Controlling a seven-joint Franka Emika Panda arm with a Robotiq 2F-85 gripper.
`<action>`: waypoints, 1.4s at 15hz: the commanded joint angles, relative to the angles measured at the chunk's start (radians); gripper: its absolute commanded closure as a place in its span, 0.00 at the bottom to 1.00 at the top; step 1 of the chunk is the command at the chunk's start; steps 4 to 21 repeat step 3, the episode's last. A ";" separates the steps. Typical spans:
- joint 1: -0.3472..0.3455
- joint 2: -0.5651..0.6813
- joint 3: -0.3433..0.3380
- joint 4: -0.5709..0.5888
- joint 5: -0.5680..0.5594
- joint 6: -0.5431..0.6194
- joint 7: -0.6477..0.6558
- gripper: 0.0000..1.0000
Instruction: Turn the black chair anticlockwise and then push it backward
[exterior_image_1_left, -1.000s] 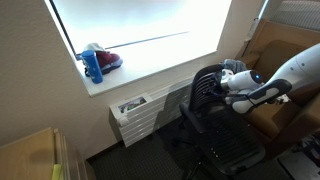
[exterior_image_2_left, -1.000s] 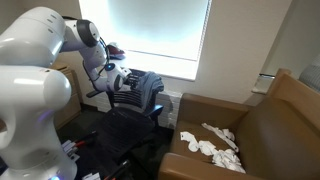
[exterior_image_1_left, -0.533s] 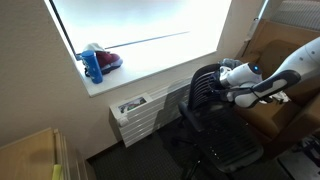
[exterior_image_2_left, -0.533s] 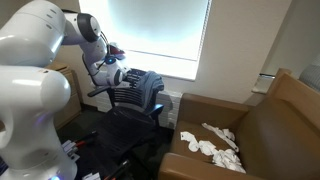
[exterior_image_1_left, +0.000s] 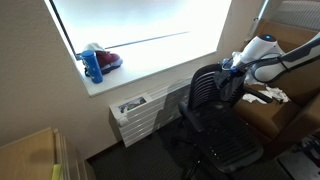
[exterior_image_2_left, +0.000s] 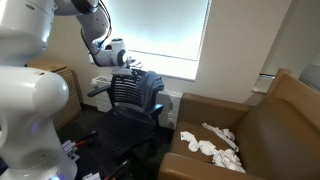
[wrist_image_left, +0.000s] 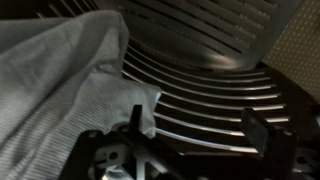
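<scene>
The black chair (exterior_image_1_left: 208, 108) stands by the window, with its ribbed backrest (exterior_image_2_left: 130, 92) upright in both exterior views. A grey cloth (wrist_image_left: 60, 80) hangs over the top of the backrest. My gripper (exterior_image_1_left: 234, 68) hovers just above and beside the backrest top; it also shows in an exterior view (exterior_image_2_left: 128, 60). In the wrist view the gripper (wrist_image_left: 200, 135) is open, its two fingers spread over the backrest ribs (wrist_image_left: 210, 90) and holding nothing.
A brown upholstered seat (exterior_image_2_left: 250, 125) with white cloths (exterior_image_2_left: 215, 142) stands beside the chair, also in an exterior view (exterior_image_1_left: 262, 110). A window sill holds a blue bottle (exterior_image_1_left: 92, 66). A white radiator unit (exterior_image_1_left: 135, 115) sits under it. A wooden cabinet (exterior_image_1_left: 28, 155) stands near.
My gripper has risen from the side of the backrest to above its top edge. The chair's backrest looks slightly turned.
</scene>
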 joint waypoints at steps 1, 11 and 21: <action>-0.078 -0.114 0.025 -0.124 -0.087 -0.095 0.054 0.00; -0.096 -0.064 0.047 -0.061 -0.118 -0.075 0.079 0.00; -0.096 -0.064 0.047 -0.061 -0.118 -0.075 0.079 0.00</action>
